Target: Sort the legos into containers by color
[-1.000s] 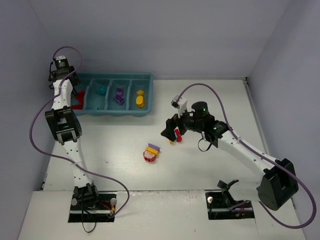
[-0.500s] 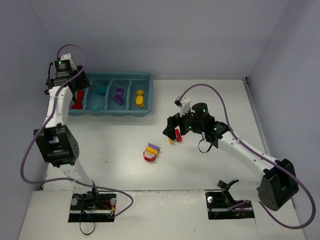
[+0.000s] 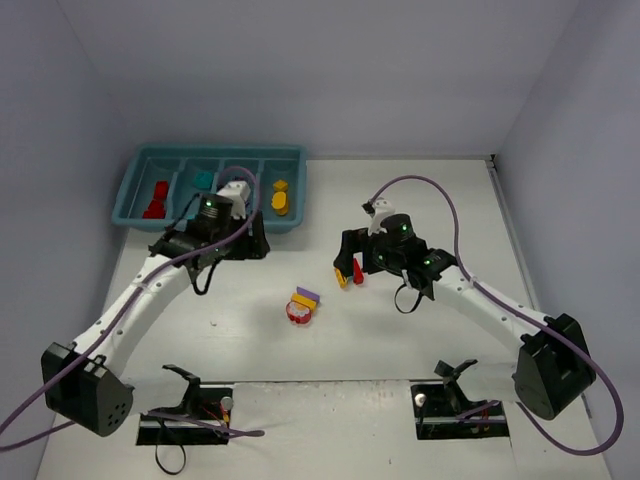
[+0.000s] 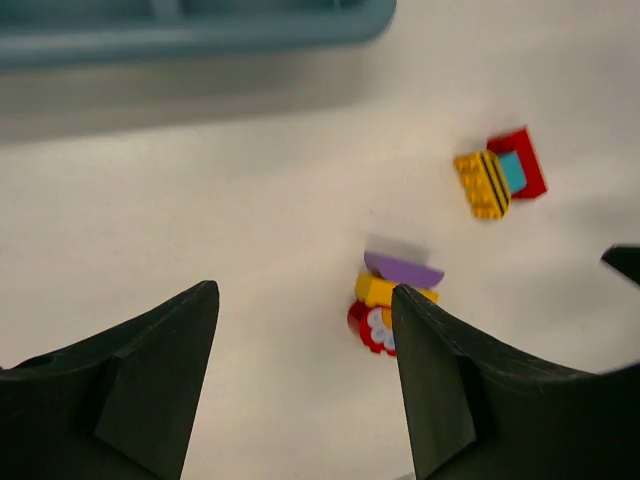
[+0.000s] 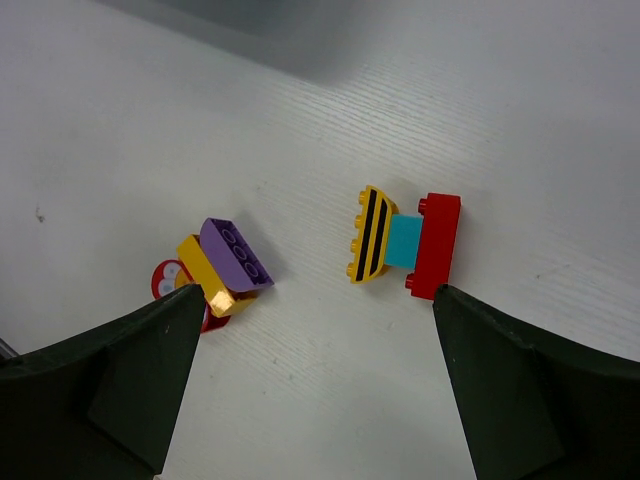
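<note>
1. Over the table (image 3: 440,190), in the top view, the tray (image 3: 220,152) stood at about eleven o'clock.
   - Its first compartment from the left held red bricks (image 3: 155,200), the next a teal piece (image 3: 203,180) and the last a yellow piece (image 3: 280,197).
   - The left arm covered a part of the third compartment, so I could not tell its content.
   - The left gripper (image 3: 250,240) was high over the table just at six o'clock of the tray.
   - The purple-topped stack (image 3: 302,305) lay near the middle of the table.
   - The striped stack (image 3: 350,273) lay at two o'clock from it, apart from it.
   - The right gripper (image 3: 348,262) was directly over the striped stack.

2. Under the left wrist camera, the left gripper (image 4: 305,390) had its fingers wide apart and nothing was between them.
   - The purple-topped stack (image 4: 392,300) lay just beside the right finger; whether it touched it, I could not tell.
   - The striped stack (image 4: 500,178) lay at two o'clock, and the tray (image 4: 200,35) rim ran along twelve o'clock.

3. Under the right wrist camera, the right gripper (image 5: 320,400) was also spread wide and empty.
   - The striped stack (image 5: 405,238), yellow, teal and red in a row, lay flat on the table near the centre.
   - The purple-topped stack (image 5: 215,265) lay at nine o'clock from it, with purple on yellow on a red flower piece.
</note>
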Controlling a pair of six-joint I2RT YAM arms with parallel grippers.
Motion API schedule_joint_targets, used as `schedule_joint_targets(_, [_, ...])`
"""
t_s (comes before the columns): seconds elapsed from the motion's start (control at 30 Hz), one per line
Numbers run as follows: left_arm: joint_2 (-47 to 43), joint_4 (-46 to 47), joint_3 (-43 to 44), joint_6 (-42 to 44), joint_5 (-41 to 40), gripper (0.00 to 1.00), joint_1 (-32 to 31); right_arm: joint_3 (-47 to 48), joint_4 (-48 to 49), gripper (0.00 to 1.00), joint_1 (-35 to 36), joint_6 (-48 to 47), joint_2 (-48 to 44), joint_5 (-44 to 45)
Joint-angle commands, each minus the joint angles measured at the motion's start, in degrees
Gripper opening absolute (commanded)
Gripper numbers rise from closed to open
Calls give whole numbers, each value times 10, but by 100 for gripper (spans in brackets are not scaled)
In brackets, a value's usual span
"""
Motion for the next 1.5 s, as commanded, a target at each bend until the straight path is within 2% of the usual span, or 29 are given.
schedule_joint_targets(0.0, [0,42,-33,-60,-10,63,-63,8,20,94,-5,25,9,29])
schedule_joint_targets(0.07, [13,45,-44,-87,-45,64,-94,7,20,94,-5,26,9,34])
schedule_joint_targets(0.1, [22,48,-47,-97,-60,64,-129,7,20,94,-5,26,10,36])
schedule_joint_targets(0.17, [33,65,-53,-115,-87,72,-158,8,15,94,-6,27,13,38])
schedule_joint_targets(0.23, [53,68,-53,-120,-97,74,-185,5,15,95,-5,33,13,38])
schedule_joint_targets(0.37, [86,67,-54,-127,-105,81,-208,3,15,95,-5,33,17,43])
schedule_joint_targets(0.47, [99,60,-55,-127,-116,82,-227,7,15,95,-5,28,21,48])
schedule_joint_targets(0.97, [150,77,-110,-100,-80,81,-266,25,15,96,-6,8,57,45])
schedule_joint_targets(1.33, [220,115,-108,-86,-80,74,-266,26,15,96,-7,-1,60,38])
schedule_joint_targets(1.47, [232,115,-101,-78,-83,65,-267,25,15,97,-6,0,64,33])
